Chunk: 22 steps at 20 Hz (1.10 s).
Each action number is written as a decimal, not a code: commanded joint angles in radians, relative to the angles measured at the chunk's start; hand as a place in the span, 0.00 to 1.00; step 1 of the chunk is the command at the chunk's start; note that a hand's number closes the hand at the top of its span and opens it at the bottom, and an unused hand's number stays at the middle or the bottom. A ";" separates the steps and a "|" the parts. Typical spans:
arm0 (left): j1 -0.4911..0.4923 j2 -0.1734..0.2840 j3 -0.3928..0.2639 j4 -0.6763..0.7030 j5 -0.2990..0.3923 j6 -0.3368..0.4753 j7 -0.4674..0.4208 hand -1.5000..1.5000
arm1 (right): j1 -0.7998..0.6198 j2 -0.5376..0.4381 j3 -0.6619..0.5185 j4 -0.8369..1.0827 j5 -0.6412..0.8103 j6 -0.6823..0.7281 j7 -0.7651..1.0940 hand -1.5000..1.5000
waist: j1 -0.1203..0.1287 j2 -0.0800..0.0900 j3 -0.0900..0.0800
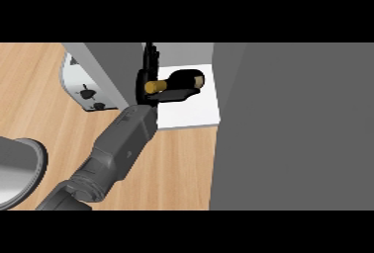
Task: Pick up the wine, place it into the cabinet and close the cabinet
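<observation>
Nearest to you is the grey forearm (116, 153), which comes from the lower left edge and goes up toward the cabinet. At its end you see one black hand (150, 81); the picture does not let you say for sure which of the two hands it is, though the arm enters on the left side. Its fingers and thumb are stretched out, not curled round the wine (179, 81), so the hand is open. The bottle lies on its side just to the right of the hand, dark body pointing right and the yellow cork end against the palm. Under the hand and the bottle is the white floor of the cabinet (194, 111). Right of the hand stands the large grey cabinet door (292, 128), open. Left of the hand is a toaster (84, 89), and lower left a grey pot (18, 168) on the wooden counter (175, 168).
</observation>
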 commanded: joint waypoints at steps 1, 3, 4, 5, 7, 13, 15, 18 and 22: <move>0.088 0.001 -0.068 -0.068 0.089 0.003 0.019 0.00 | -0.004 0.002 0.017 -0.011 0.004 -0.020 0.002 0.00 | 0.015 -0.008 0.000; 0.109 0.001 -0.106 -0.110 0.100 0.007 0.032 0.00 | 0.017 -0.043 -0.073 -0.074 -0.077 0.010 0.049 0.00 | 0.030 -0.008 0.001; 0.126 0.001 -0.137 -0.152 0.107 0.026 0.060 0.00 | 0.063 0.002 0.031 -0.109 0.024 -0.026 0.047 0.00 | 0.039 -0.013 0.000; 0.160 0.001 -0.199 -0.204 0.158 0.051 0.056 0.00 | -0.004 -0.001 0.002 -0.062 0.001 -0.032 0.057 0.00 | 0.028 -0.011 0.000; 0.250 0.001 -0.260 -0.274 0.181 0.081 0.019 0.00 | 0.049 -0.020 -0.001 -0.105 0.000 -0.013 0.059 0.00 | 0.038 -0.013 0.000; 0.410 0.001 -0.488 -0.574 0.249 0.275 0.059 0.00 | 0.038 -0.032 -0.044 -0.141 -0.034 -0.024 0.096 0.00 | 0.061 -0.020 0.001; 0.416 0.001 -0.565 -0.619 0.283 0.343 0.058 0.00 | 0.008 -0.025 -0.033 -0.107 -0.005 -0.033 0.081 0.00 | 0.057 -0.012 0.000; 0.486 0.001 -0.554 -0.756 0.170 0.399 0.104 0.00 | 0.126 -0.030 -0.101 -0.113 -0.057 0.010 -0.027 0.00 | 0.078 -0.016 0.002; 0.569 0.010 -0.609 -0.920 0.112 0.475 0.154 0.00 | 0.076 -0.032 -0.064 -0.087 -0.003 -0.014 0.011 0.00 | 0.082 -0.014 0.001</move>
